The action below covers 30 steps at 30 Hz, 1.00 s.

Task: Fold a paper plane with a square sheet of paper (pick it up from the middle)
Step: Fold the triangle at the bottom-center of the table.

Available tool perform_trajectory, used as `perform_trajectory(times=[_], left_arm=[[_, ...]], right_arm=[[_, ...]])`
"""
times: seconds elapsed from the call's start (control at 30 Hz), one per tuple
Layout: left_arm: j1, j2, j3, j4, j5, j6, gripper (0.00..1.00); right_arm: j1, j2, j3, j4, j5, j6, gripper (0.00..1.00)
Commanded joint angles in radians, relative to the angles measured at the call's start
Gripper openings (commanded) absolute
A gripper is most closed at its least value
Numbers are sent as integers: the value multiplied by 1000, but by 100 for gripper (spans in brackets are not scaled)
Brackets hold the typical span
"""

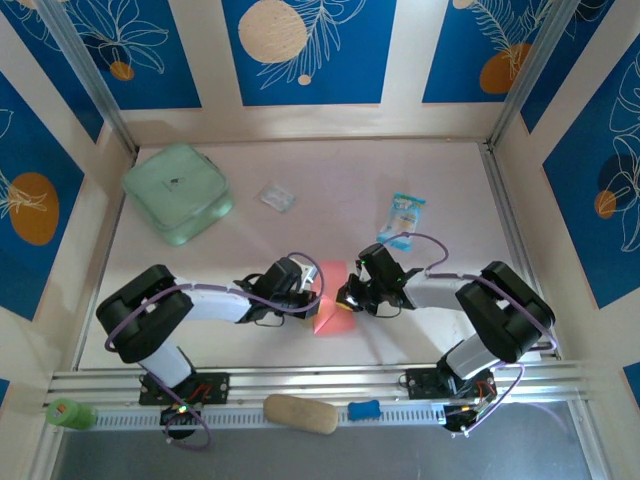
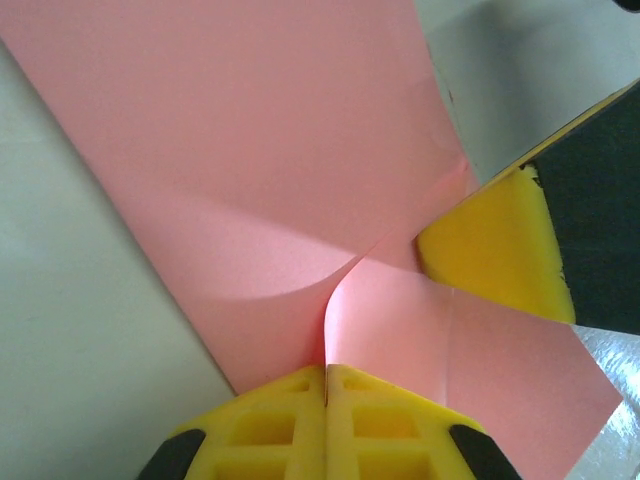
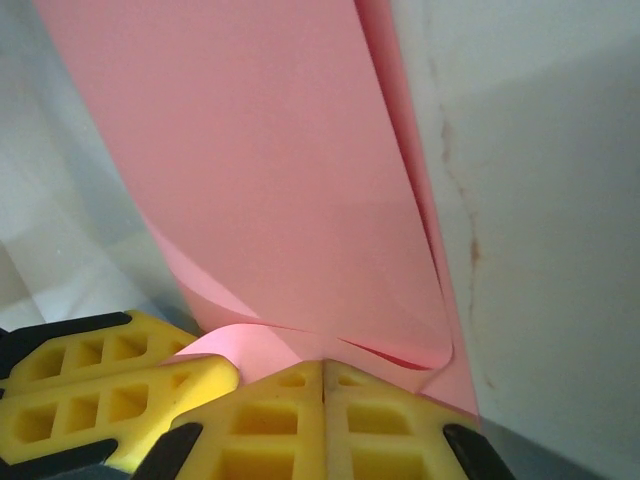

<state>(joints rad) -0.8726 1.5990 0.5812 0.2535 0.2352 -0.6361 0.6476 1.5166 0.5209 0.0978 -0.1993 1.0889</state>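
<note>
Salmon-pink paper (image 1: 329, 312), partly folded, sits by the middle of the tabletop's (image 1: 440, 190) near edge. The left hand (image 2: 325, 385) pinches a raised fold; the right hand's shut fingers press on the paper. Farther back lie a green pouch (image 1: 178, 193) and a snack packet (image 1: 403, 218).

Salmon-pink square sheet of paper (image 2: 250, 170): thin, matt, smooth. Left gripper (image 2: 325, 385) and right gripper (image 3: 325, 370), both at the sheet's edge: yellow moulded plastic, matt and faintly grainy, with black trim. White table (image 3: 540, 200) beneath the sheet: matt, lightly stained. Beyond the sheet, small clear wrapper (image 1: 277, 196) and blue-and-white snack packet (image 1: 402, 218): glossy film. Nearer than the sheet, silver rail (image 1: 320, 380): brushed metal.
</note>
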Motion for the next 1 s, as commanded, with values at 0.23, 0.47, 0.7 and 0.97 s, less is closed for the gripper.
perform_trajectory(times=[0.23,0.47,0.7,0.97], left_arm=[[-5,17,12,-49,10,24,0],[-3,19,16,-51,14,24,0],[-3,14,15,-60,12,31,0],[-3,16,16,-58,13,27,0]], right_arm=[[-46,-69,28,-40,-40,-31,3],[-78,13,-38,25,-34,-22,2],[-89,-19,-50,0,-23,-9,2],[-126,-76,-5,-23,-70,-45,2]])
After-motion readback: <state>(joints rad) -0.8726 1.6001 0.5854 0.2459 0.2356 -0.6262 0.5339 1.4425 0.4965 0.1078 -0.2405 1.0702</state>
